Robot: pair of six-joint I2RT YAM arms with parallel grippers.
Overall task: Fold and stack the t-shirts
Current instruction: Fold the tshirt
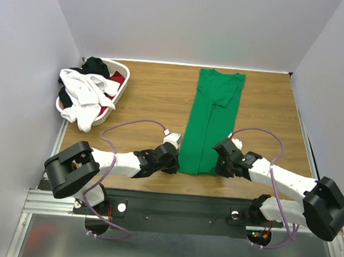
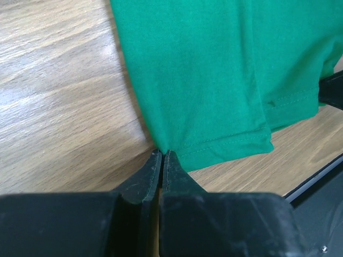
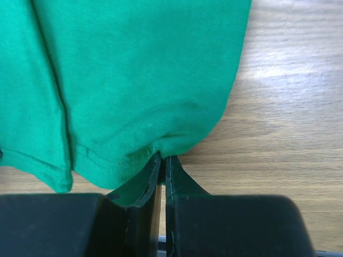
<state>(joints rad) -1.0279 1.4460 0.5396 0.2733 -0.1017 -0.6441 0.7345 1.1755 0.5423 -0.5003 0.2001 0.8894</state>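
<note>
The large bright green cloth t-shirt [image 1: 211,122] is lying in the middle of the brown wooden desk [image 1: 150,97]. It is folded lengthwise into a long narrow strip, with its collar end at the far edge and its hem at the near edge. The left jaws are pressing fully closed on the hem's near left corner [image 2: 174,145]. The right jaws are likewise closing on the near right corner [image 3: 161,147], where green cloth is showing between them. At the far left a white lattice plastic laundry basket [image 1: 122,92] is holding a crumpled white t-shirt [image 1: 85,95], a black t-shirt [image 1: 96,66] and a red t-shirt [image 1: 117,78]. The white one is hanging over its near rim.
</note>
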